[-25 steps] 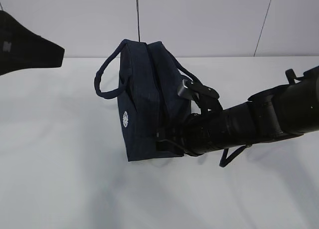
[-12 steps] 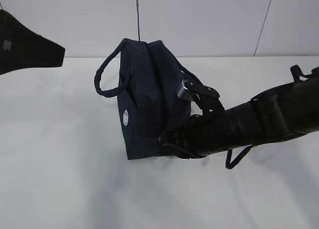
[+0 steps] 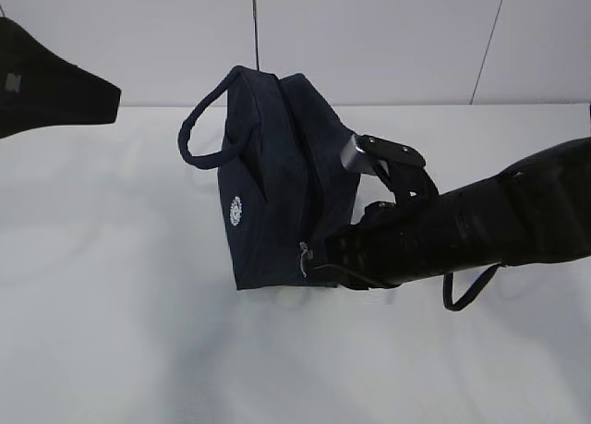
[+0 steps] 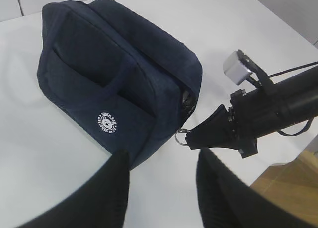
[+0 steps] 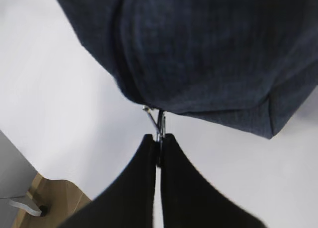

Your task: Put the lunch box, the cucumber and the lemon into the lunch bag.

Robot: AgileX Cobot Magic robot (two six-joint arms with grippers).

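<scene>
The navy lunch bag (image 3: 268,184) stands on the white table, its round white logo (image 3: 235,211) facing the front left. My right gripper (image 3: 307,258) is at the bag's lower right corner, shut on the metal ring pull (image 5: 159,126) of the zipper. The left wrist view shows that ring (image 4: 182,137) at the right gripper's tip (image 4: 193,137), next to the lunch bag (image 4: 114,74). My left gripper (image 4: 161,158) hangs open above the table beside the bag's logo corner, holding nothing. The lunch box, the cucumber and the lemon are out of view.
A loop handle (image 3: 199,133) sticks out from the bag's left side. The left arm (image 3: 46,78) shows as a dark shape at the upper left. The table edge, with wooden floor (image 4: 293,183) beyond it, lies close behind the right arm.
My right gripper has shut on the zipper's ring pull. The right arm has shifted slightly right, and the bag has turned and tilted a little with it. The left arm has stayed still.
</scene>
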